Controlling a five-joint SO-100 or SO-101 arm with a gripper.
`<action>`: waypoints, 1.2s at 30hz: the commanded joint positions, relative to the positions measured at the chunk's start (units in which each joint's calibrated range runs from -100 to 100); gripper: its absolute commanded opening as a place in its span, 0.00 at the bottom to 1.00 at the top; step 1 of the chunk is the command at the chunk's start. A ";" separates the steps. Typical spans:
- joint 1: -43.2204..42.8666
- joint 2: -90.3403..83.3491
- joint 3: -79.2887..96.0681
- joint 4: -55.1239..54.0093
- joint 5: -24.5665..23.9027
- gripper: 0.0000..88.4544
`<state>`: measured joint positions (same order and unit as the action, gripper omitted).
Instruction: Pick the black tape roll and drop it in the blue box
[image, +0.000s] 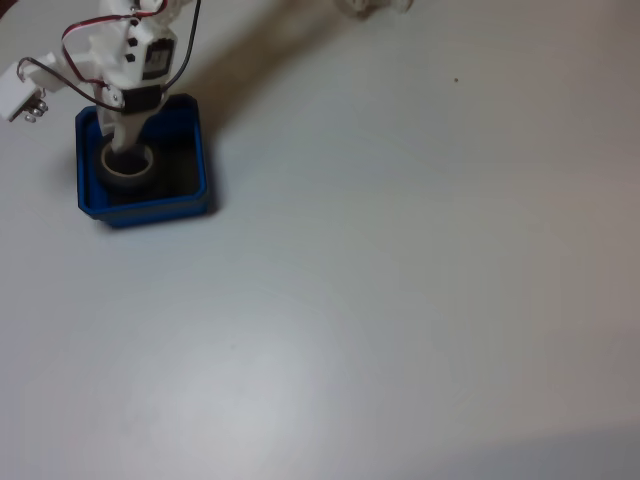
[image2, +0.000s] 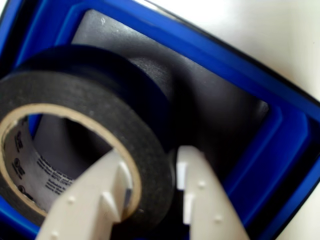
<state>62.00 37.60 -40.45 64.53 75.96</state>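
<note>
Your pincer (image2: 152, 182) is clamped on the wall of the black tape roll (image2: 95, 100), one finger inside the beige core, the other outside. The roll sits inside the blue box (image: 140, 208), toward its left side in the fixed view, on the pale worktop (image: 420, 280).

Plain white table (image: 420, 280), soft even light

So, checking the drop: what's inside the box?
The tape roll, gripper pinching its wall, inside the box. Dark floor shows beside it; the floor under the roll is hidden.
</note>
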 joint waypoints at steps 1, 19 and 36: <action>0.58 -0.47 -4.48 -0.51 0.39 0.01; 0.48 2.96 -4.39 0.24 0.39 0.01; 0.58 5.21 -4.30 0.32 0.39 0.02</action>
<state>62.20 44.03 -40.45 64.53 76.04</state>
